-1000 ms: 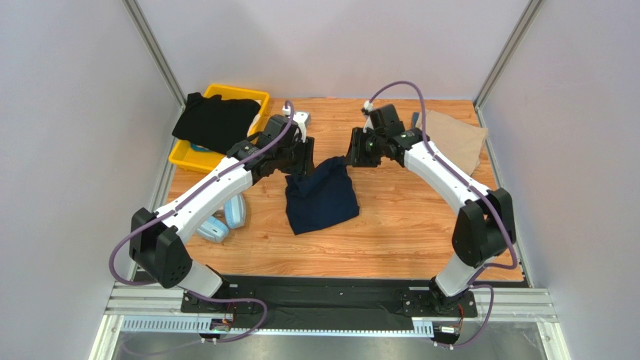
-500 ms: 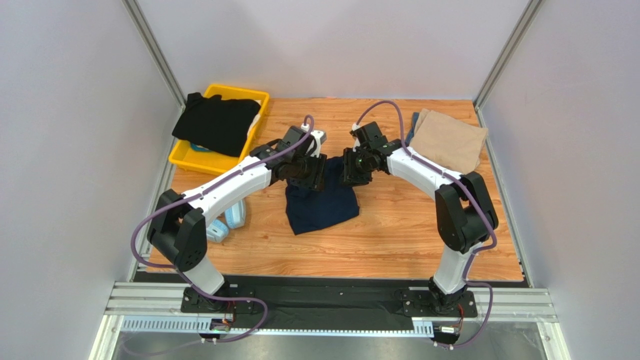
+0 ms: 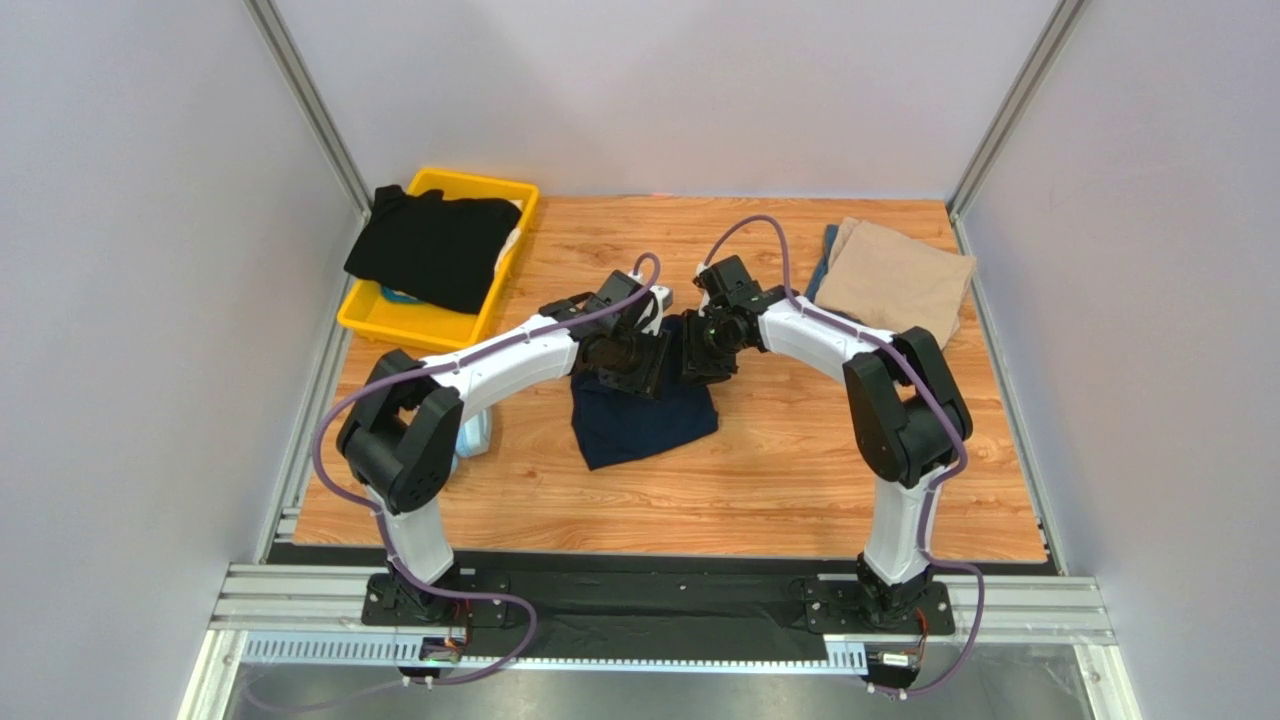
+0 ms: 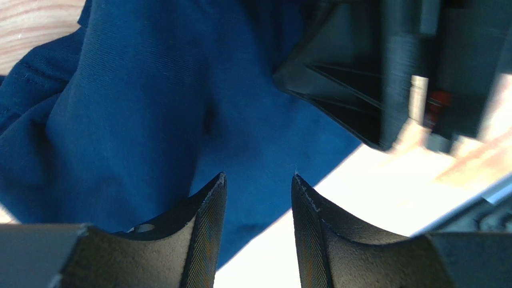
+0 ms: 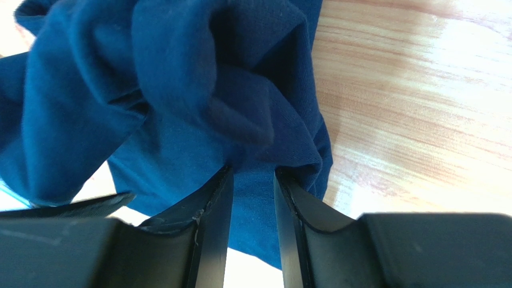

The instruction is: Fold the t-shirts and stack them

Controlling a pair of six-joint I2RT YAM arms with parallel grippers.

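The navy t-shirt [image 3: 646, 423] lies bunched mid-table; it fills the left wrist view [image 4: 150, 108] and the right wrist view [image 5: 180, 90]. My left gripper [image 3: 649, 365] hangs over its far edge, jaws apart, with nothing between the pads [image 4: 258, 177]. My right gripper [image 3: 700, 348] sits close beside it, its fingers [image 5: 252, 169] parted at a gathered fold, cloth showing beyond the gap. The right gripper's body shows in the left wrist view [image 4: 372, 72]. The tan t-shirt [image 3: 899, 281] lies folded at the far right. The black t-shirt [image 3: 433, 245] drapes over the yellow bin [image 3: 361, 315].
Light blue headphones [image 3: 475, 435] lie left of the navy shirt, mostly hidden by the left arm. A dark strip [image 3: 827, 252] peeks out beside the tan shirt. Frame posts and walls bound the wooden table [image 3: 812, 465].
Both grippers have moved down toward the navy shirt's far edge. The right gripper has closed slightly.
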